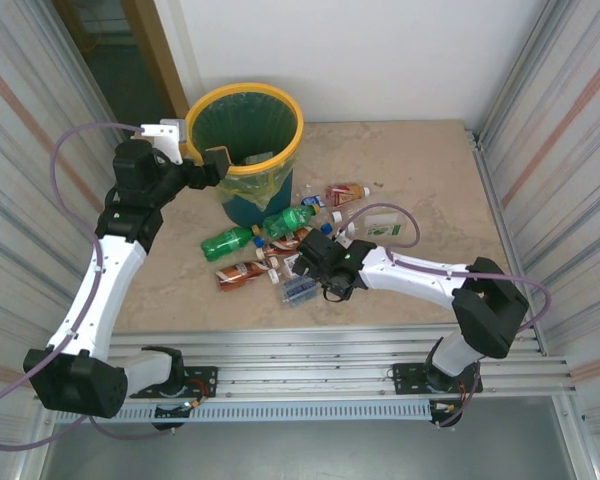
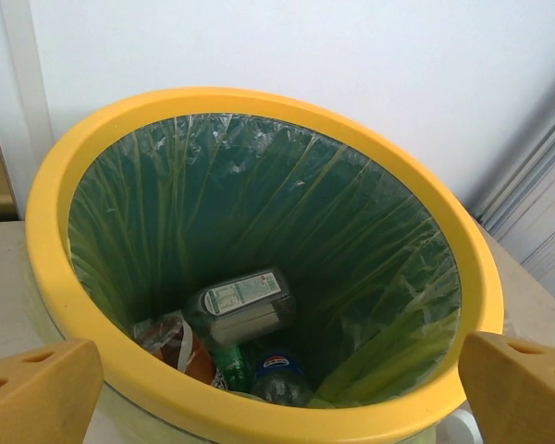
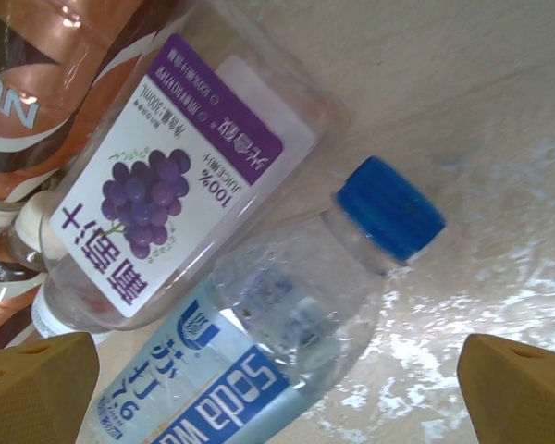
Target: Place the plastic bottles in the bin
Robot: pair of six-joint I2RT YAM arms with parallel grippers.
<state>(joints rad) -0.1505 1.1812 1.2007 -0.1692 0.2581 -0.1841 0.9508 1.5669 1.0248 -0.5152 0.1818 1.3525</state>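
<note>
The bin (image 1: 280, 97) stands at the back left, yellow-rimmed with a green liner. My left gripper (image 1: 202, 150) hangs open over its near-left rim (image 2: 259, 100), with nothing between the fingers (image 2: 37, 388). Inside lie a clear bottle with a white label (image 2: 243, 301), a green one (image 2: 229, 363) and a blue-labelled one (image 2: 279, 370). More plastic bottles lie on the table in front: green (image 1: 225, 243), brown-orange (image 1: 242, 274). My right gripper (image 1: 315, 265) is open low over a clear blue-capped soda water bottle (image 3: 287, 333), beside a grape-labelled bottle (image 3: 185, 176).
Further bottles lie right of the bin, a brown-orange one (image 1: 345, 192) and a clear one (image 1: 390, 230). Corrugated metal walls (image 1: 560, 150) close both sides, a white wall the back. A metal rail (image 1: 330, 345) runs along the near edge of the table.
</note>
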